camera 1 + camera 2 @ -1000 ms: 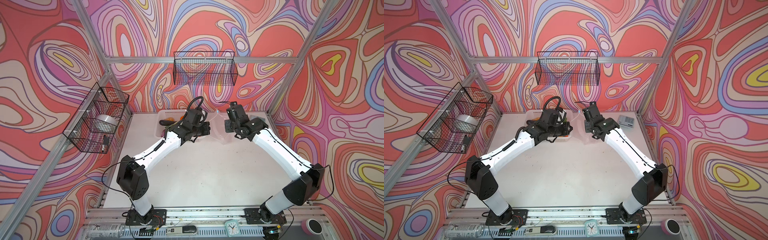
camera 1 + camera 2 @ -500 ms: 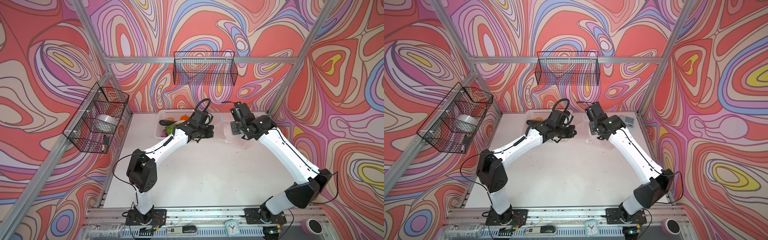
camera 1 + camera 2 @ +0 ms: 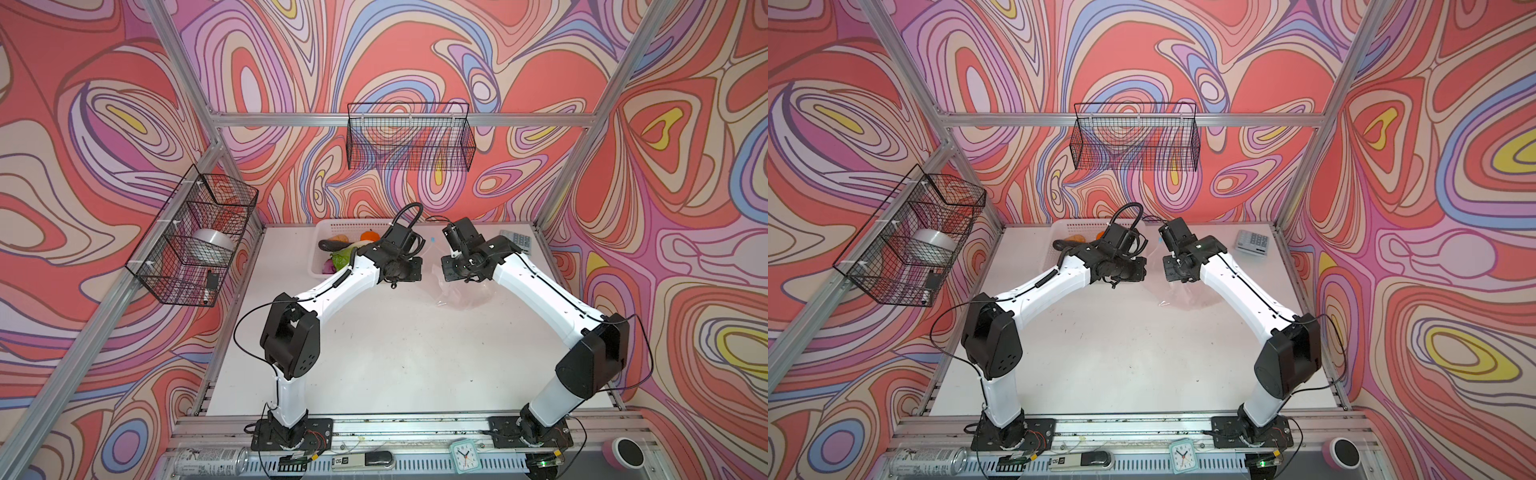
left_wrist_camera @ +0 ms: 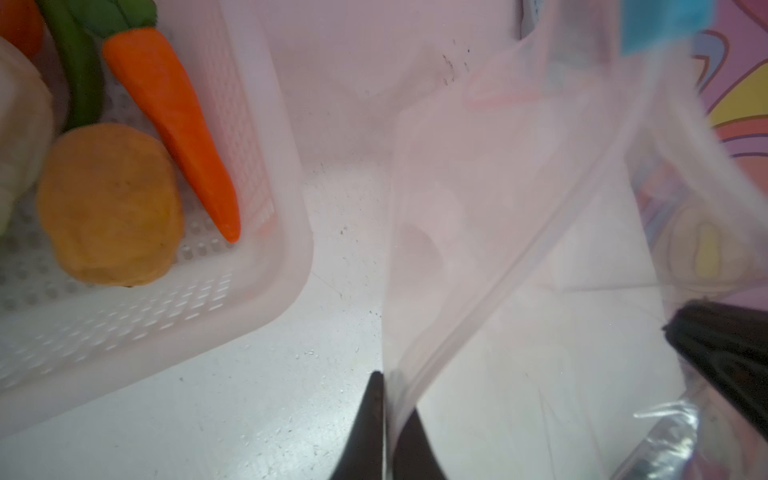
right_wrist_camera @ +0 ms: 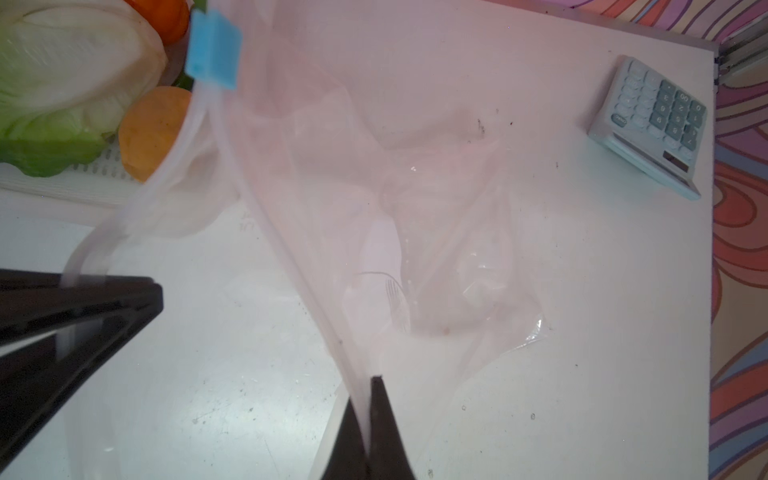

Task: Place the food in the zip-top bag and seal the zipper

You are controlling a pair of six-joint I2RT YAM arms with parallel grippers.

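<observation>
The zip-top bag (image 5: pixel 415 232) is clear and crinkly, its mouth held up between my two grippers while its body (image 3: pixel 465 295) sags onto the table. My left gripper (image 4: pixel 388 395) is shut on one mouth edge, its jaws nearly together. My right gripper (image 5: pixel 368 390) is shut on the other edge. The zipper's light-blue slider (image 5: pixel 214 54) sits at the far end of the mouth, seen also in a top view (image 3: pixel 433 240). The food lies in the white basket (image 3: pixel 332 226): carrot (image 4: pixel 174 124), potato (image 4: pixel 110 203), cabbage (image 5: pixel 62 83), eggplant (image 3: pixel 330 245).
A pale blue calculator (image 3: pixel 517 241) lies at the table's back right corner. Black wire baskets hang on the back wall (image 3: pixel 409 137) and on the left wall (image 3: pixel 195 237). The white basket stands just left of the bag's mouth.
Both grippers have come down, carrying the bag's mouth. The bag's body now trails on the table under the right arm.
</observation>
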